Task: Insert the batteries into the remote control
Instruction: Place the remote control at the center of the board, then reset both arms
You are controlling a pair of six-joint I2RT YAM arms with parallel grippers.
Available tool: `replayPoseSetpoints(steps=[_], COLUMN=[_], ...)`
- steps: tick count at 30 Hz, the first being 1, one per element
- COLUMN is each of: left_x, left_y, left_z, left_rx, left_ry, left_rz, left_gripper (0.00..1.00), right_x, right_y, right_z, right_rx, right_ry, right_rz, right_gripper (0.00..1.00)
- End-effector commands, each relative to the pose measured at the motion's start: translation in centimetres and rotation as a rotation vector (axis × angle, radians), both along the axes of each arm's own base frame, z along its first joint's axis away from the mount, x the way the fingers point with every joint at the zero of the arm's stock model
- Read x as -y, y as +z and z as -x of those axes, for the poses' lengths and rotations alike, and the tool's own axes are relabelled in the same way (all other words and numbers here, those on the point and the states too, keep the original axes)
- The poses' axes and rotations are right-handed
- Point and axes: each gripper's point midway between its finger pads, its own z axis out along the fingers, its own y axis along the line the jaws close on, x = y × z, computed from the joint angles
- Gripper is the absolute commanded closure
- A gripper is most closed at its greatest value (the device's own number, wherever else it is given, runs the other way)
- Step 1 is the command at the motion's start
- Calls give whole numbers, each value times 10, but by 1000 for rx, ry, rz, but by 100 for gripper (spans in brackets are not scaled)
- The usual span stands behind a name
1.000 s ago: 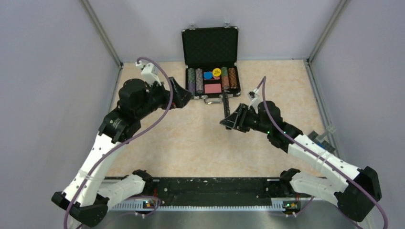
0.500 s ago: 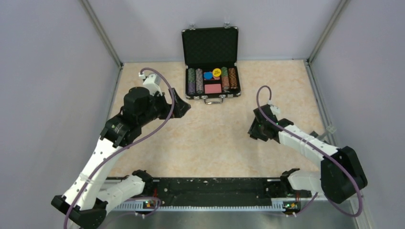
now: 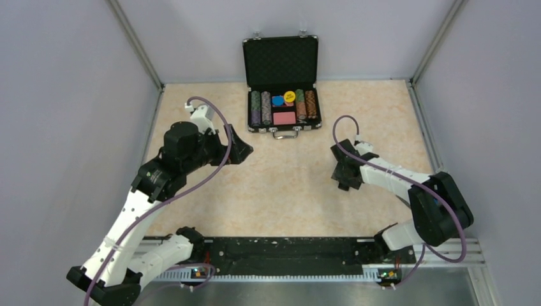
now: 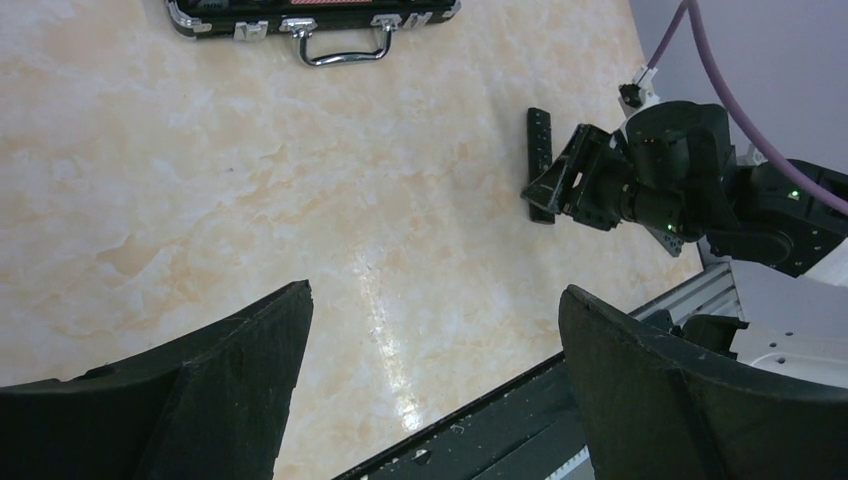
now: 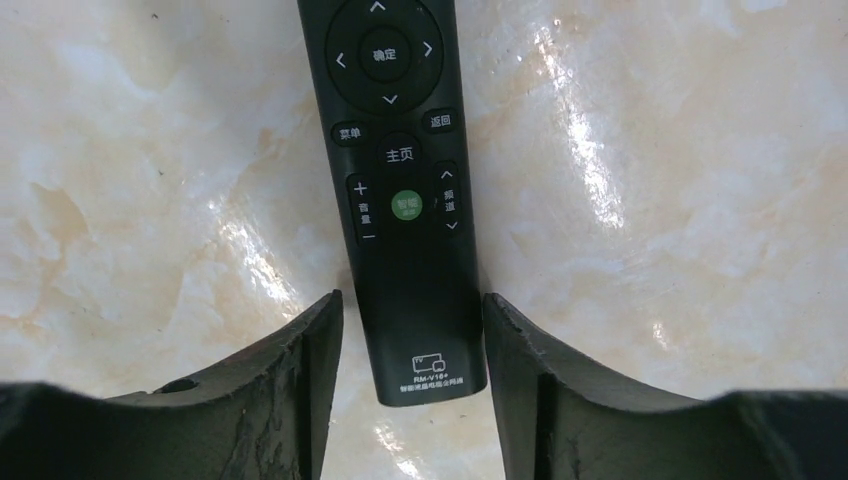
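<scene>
The remote control [image 5: 400, 150] lies flat on the table with its button face up. It also shows in the left wrist view [image 4: 539, 150] as a slim black bar. My right gripper [image 5: 412, 300] points down over its logo end. The fingers [image 5: 300, 380] straddle that end, slightly open, with a thin gap on the left side. In the top view the right gripper [image 3: 344, 172] hides the remote. My left gripper [image 4: 435, 290] is wide open and empty, held above the table at the left [image 3: 241, 148]. No batteries are in view.
An open black case of coloured chips [image 3: 281, 83] stands at the back centre; its handle [image 4: 340, 45] faces the arms. A black rail [image 3: 281, 252] runs along the near edge. Grey walls close in left, right and back.
My right gripper has come down and back from beside the case, with the remote that it held in the air. The remote now rests on the table. My left arm drew back a little.
</scene>
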Motion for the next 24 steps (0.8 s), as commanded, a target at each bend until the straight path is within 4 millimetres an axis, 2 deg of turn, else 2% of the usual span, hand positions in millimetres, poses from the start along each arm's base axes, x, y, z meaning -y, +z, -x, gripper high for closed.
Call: replayPoseSetpoints(steps=[1, 3, 7, 10, 12, 16, 17, 18, 19, 22, 24], left_x=[-6, -7, -9, -10, -10, -16, -20, -25, -31, -55, -64], left_y=[12, 12, 12, 9, 8, 5, 3, 3, 1, 0, -1], left_z=[3, 3, 3, 3, 4, 8, 8, 9, 8, 9, 13], left_rx=[40, 43, 40, 28, 24, 6, 6, 11, 19, 52, 68], left_ry=[-1, 0, 2, 9, 13, 47, 65, 87, 119, 240, 276], left_rz=[-20, -30, -41, -44, -37, -38, -44, -46, -52, -69, -72], left_gripper=[3, 3, 3, 3, 3, 3, 3, 4, 4, 4, 4], right_x=[10, 10, 8, 7, 7, 10, 13, 16, 19, 37, 50], right_y=[-12, -13, -10, 1, 18, 62, 75, 90, 107, 165, 203], right_z=[8, 8, 7, 5, 3, 1, 2, 2, 3, 12, 19], right_rx=[-61, -69, -72, -56, -29, 74, 109, 147, 188, 305, 384], right_ry=[-48, -49, -47, -49, -47, -17, -8, -6, -3, -20, -32], right_rz=[52, 52, 44, 35, 26, 5, 1, 0, -2, 15, 31], right_gripper=[44, 40, 39, 35, 32, 25, 17, 4, 1, 1, 1])
